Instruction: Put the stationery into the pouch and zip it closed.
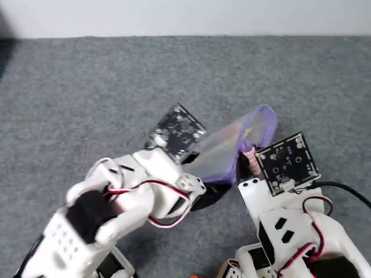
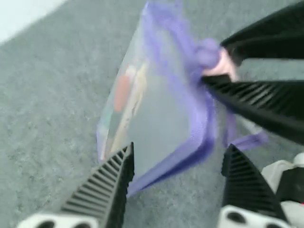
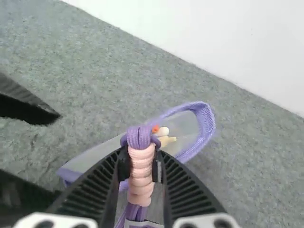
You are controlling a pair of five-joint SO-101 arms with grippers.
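1. Landmark: the translucent flat pouch with purple fabric trim (image 1: 223, 147). It hangs by its zip pull from the right gripper, above the grey carpet-like table cover (image 1: 87, 87), between the two arms. Its long axis runs from the left arm's side away to a rounded far end.
2. Stationery (image 2: 126, 95) is inside the pouch. We see orange and cream shapes through the clear wall, too blurred to name singly.
3. The right gripper (image 3: 140, 156) sits at the pouch's zip edge, on the side nearer the right arm. Its jaws are pressed together on the pink braided zip pull with a purple knot (image 3: 141, 173).
4. The left gripper (image 2: 180, 149) is at the pouch's near end. Its jaws are wide apart, one on each side of the trim at the corner, holding nothing. We cannot tell whether either jaw touches the fabric.
5. The key relation: the pouch's near end lies directly ahead of the left gripper, in the gap between the jaws. The pull is already taken at the far side of that end.
6. Our judgement: the loading looks done and the zipping is in hand. How far the zip is shut we cannot tell.
7. Next, we reckon, the left jaws must clamp the near end to brace it, so the pull can travel along the long axis without dragging the pouch.
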